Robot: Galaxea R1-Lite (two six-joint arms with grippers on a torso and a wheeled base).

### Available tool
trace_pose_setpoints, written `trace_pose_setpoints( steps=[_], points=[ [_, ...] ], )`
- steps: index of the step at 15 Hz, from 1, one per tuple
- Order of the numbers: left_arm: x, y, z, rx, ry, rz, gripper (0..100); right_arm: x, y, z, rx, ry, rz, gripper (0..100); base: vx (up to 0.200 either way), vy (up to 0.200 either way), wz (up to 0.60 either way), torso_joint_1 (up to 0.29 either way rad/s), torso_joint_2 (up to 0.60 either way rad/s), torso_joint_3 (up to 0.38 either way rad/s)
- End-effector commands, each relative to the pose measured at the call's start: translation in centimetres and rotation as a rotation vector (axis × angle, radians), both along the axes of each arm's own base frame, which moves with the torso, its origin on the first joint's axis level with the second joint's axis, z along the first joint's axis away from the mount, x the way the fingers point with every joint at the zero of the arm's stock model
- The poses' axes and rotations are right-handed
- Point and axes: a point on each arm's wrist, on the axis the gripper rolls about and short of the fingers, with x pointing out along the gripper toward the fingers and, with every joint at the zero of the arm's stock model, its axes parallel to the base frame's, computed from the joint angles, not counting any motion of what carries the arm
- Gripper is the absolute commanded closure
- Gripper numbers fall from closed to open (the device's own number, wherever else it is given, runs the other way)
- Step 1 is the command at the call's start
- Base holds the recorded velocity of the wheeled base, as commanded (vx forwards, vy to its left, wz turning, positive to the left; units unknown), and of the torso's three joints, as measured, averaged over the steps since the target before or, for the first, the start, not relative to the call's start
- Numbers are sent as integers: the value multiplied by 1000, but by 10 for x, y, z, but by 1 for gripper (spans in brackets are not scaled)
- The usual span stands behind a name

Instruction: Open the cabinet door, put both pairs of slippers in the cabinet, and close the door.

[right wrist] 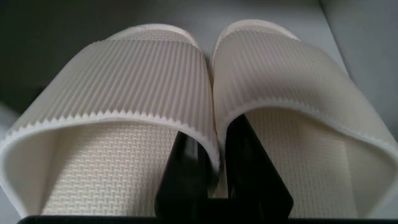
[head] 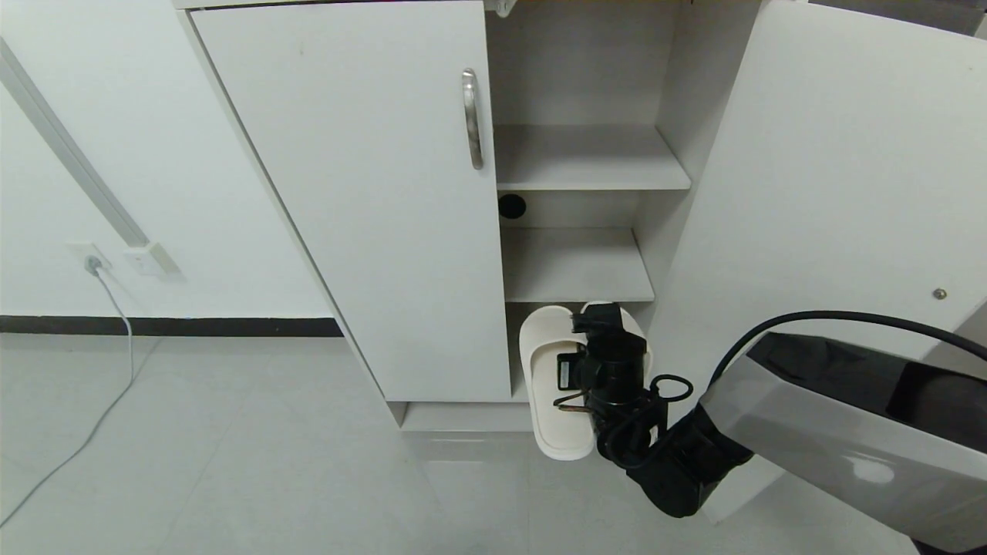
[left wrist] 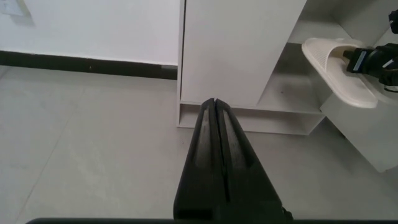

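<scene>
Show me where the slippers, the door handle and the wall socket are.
slippers (head: pixel 567 435): head view, heel end of one slipper.
door handle (head: pixel 472 119): head view, middle of the metal bar on the closed door.
wall socket (head: pixel 86 253): head view, its white plate.

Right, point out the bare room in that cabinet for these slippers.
The upper shelf and middle shelf are both bare, between the closed left door and the cabinet's right wall. The bottom compartment has a bare floor too, but its mouth is crowded: the right gripper holds the slippers there.
</scene>
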Motion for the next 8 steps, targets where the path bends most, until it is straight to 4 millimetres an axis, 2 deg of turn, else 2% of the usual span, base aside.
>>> trace_pose_setpoints(
  steps=[1,8],
  points=[
    [0,0,0,0,2,-1,100,0,0,2,3,-4,-1,100,200,0,0,2,7,2],
    [0,0,0,0,2,-1,100,0,0,5,-5,-36,0,100,200,0,0,4,3,2]
  ],
)
